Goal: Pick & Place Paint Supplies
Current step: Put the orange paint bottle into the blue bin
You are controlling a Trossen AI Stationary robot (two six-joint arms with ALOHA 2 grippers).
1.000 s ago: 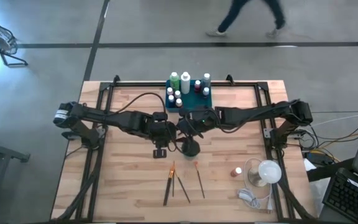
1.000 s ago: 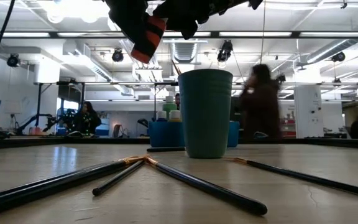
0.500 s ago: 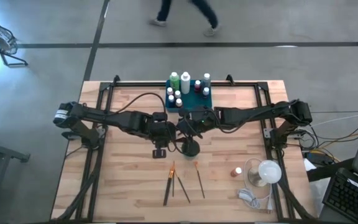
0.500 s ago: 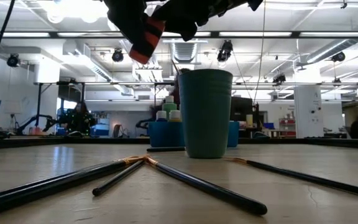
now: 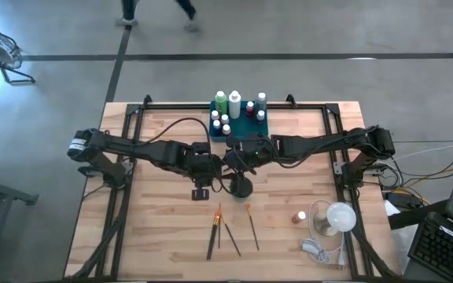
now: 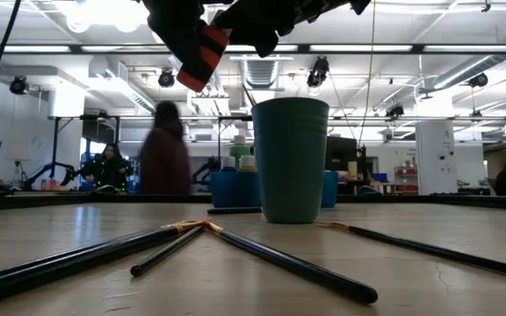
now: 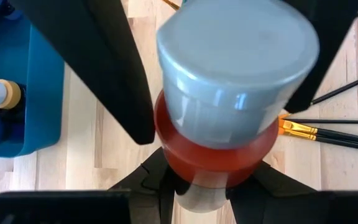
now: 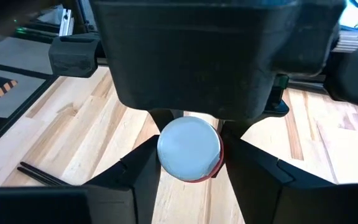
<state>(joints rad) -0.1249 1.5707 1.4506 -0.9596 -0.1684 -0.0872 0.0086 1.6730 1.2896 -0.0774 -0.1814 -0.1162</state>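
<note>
Red-orange paint bottle, white-capped, sits gripped in the left gripper fingers at frame centre as the right gripper's fingers flank it, grip unclear; a clean handover needs one firm hold first.

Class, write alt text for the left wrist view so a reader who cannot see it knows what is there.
A red bottle with a white cap is clamped between the left gripper's two dark fingers, filling the picture. Below lie a wooden table, a blue tray of bottles and several paintbrushes.

Wooden table, teal tray, dark cup, paintbrushes, small bottle
</note>
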